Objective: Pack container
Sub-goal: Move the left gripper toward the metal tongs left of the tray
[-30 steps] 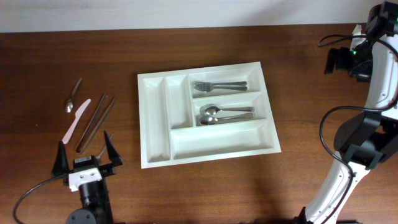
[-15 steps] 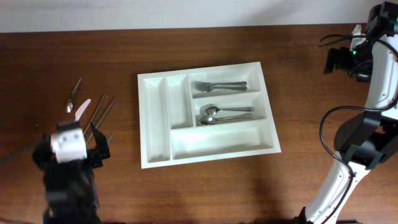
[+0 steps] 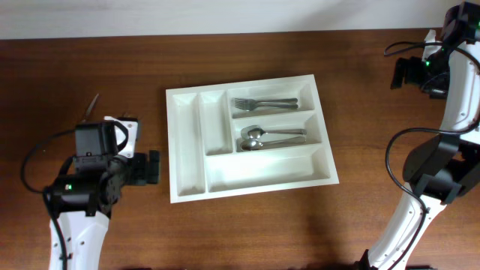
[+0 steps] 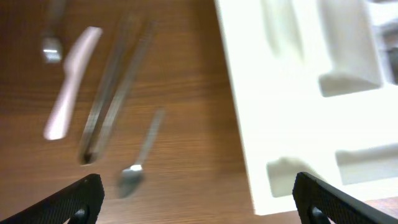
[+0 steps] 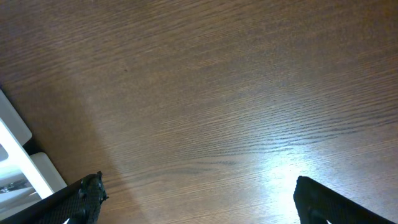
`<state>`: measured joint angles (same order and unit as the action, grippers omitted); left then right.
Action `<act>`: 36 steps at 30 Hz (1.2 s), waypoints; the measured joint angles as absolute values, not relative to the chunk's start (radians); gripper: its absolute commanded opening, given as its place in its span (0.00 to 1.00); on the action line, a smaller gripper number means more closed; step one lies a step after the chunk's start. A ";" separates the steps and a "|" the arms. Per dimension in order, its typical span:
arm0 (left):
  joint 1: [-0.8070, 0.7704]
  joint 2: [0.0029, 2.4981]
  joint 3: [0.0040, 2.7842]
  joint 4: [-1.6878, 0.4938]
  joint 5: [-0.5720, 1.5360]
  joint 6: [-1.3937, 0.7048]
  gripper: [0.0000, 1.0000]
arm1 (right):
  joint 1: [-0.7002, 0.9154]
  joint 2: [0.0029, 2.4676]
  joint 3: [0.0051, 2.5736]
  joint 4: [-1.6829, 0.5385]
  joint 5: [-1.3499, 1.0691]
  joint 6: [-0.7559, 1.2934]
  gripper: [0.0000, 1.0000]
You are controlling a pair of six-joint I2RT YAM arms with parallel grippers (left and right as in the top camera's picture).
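Cutlery sorting looks partly done. Overhead, the large white rectangular plastic cutlery tray [image 3: 185, 146], the container, lies in the middle of the brown wooden tabletop [image 3: 90, 67]. Metal forks [image 3: 262, 103] sit in its far right compartment and metal spoons [image 3: 266, 137] in the next one nearer. The left arm [image 3: 94, 176] hangs just left of it, and the right arm [image 3: 450, 112] is raised at far right.

Left wrist view: the left gripper [image 4: 199, 202] is spread wide and empty. A small metal spoon [image 4: 143, 152] lies ahead of it, near a long pair of metal rods [image 4: 115, 93] and a white plastic knife [image 4: 68, 81]. Best, I judge, to centre over the spoon's handle, set the fingers across it and descend straight.

Right wrist view: the right gripper [image 5: 199, 202] is equally wide, holds nothing and faces bare tabletop, with the container's corner at left.
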<state>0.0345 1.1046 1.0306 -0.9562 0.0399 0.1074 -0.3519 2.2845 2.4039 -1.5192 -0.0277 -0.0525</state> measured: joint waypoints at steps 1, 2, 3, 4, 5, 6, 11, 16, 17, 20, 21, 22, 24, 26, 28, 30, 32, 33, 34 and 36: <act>0.035 1.110 1.031 -0.958 0.063 0.107 0.99 | -0.352 2.284 2.404 -1.519 -0.028 -0.052 0.99; 0.035 1.112 1.031 -0.958 0.085 0.104 0.99 | -0.352 2.284 2.404 -1.519 -0.028 -0.052 0.99; 0.035 1.113 1.031 -0.958 0.101 0.094 0.99 | -0.352 2.284 2.404 -1.519 -0.028 -0.052 0.99; 0.035 1.113 1.033 -0.959 0.114 0.081 0.99 | -0.352 2.284 2.404 -1.519 -0.028 -0.052 0.99; 0.035 1.113 1.039 -0.960 0.125 0.066 0.99 | -0.352 2.284 2.404 -1.519 -0.028 -0.052 0.99; 0.035 1.113 1.047 -0.961 0.131 0.050 0.99 | -0.352 2.284 2.404 -1.519 -0.028 -0.052 0.99; 0.052 1.113 1.123 -0.962 0.120 -0.039 0.99 | -0.352 2.284 2.404 -1.519 -0.028 -0.052 0.99; 0.153 1.139 1.245 -1.004 0.102 -0.100 0.99 | -0.352 2.284 2.404 -1.519 -0.028 -0.052 0.99; 0.184 1.150 1.272 -1.019 0.100 -0.107 0.99 | -0.352 2.284 2.404 -1.519 -0.028 -0.052 0.99; 0.260 1.187 1.330 -1.059 0.095 -0.119 0.99 | -0.352 2.284 2.404 -1.519 -0.028 -0.053 0.99; 0.290 1.205 1.343 -1.073 0.093 -0.122 0.99 | -0.352 2.284 2.404 -1.519 -0.028 -0.052 0.99; 0.314 1.222 1.349 -1.086 0.093 -0.125 0.99 | -0.352 2.284 2.404 -1.519 -0.028 -0.052 0.99; 0.351 1.258 1.353 -1.118 0.089 -0.126 0.99 | -0.352 2.284 2.404 -1.519 -0.028 -0.052 0.99; 0.377 1.303 1.353 -1.157 0.089 -0.129 0.99 | -0.352 2.284 2.404 -1.519 -0.028 -0.052 0.99; 0.387 1.344 1.353 -1.187 0.090 -0.130 0.99 | -0.352 2.284 2.404 -1.519 -0.028 -0.052 0.99; 0.387 1.375 1.353 -1.202 0.102 -0.130 1.00 | -0.352 2.284 2.404 -1.519 -0.028 -0.052 0.99; 0.387 1.392 1.353 -1.206 0.125 -0.133 0.93 | -0.352 2.284 2.404 -1.519 -0.028 -0.052 0.99; 0.387 1.398 1.353 -1.203 0.144 -0.134 0.92 | -0.352 2.284 2.404 -1.519 -0.028 -0.052 0.99; 0.387 1.399 1.353 -1.201 0.149 -0.136 0.92 | -0.352 2.284 2.404 -1.519 -0.028 -0.053 0.99; 0.387 1.399 1.353 -1.188 0.173 -0.136 0.92 | -0.352 2.284 2.404 -1.519 -0.028 -0.052 0.99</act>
